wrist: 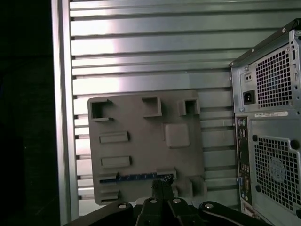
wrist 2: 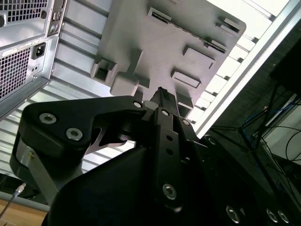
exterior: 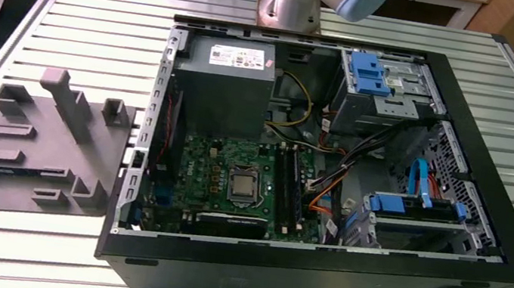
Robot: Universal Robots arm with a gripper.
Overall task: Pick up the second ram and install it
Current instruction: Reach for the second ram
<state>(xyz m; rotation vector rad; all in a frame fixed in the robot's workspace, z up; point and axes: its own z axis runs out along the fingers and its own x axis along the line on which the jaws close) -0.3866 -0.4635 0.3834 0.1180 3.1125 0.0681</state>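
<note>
Ram (wrist: 136, 177) is seen in the first wrist view as a thin dark strip with a blue edge, lodged in a long groove of the tray (wrist: 141, 125). It lies along that groove close to one edge of the tray, with raised grey blocks just beside it, and it has not been lifted.

In the exterior view the tray (exterior: 36, 153) is found at the left of the frame, on the table (exterior: 104, 6) and just beside the case (exterior: 319, 276). The ram itself cannot be made out there.

The gripper (wrist: 161, 184) is held high above the tray, roughly over one end of the ram and well apart from it. In both wrist views its fingertips are drawn together with little or no gap between them, and in the second wrist view the gripper (wrist 2: 161, 92) is seen to carry nothing.

The case is laid open on its side across the centre and right of the exterior view. The motherboard (exterior: 224, 162) is exposed at lower centre, and the slots (exterior: 289, 187) run just beside the processor socket. Whether a stick is already seated in any of them cannot be told. The arm (exterior: 294, 0) is mounted at the top centre of that frame.

The task is judged to be at its opening stage. The gripper has been brought over the tray, but no grasp has been made. The lift, the carry to the case and the seating in a slot are all left undone.
</note>
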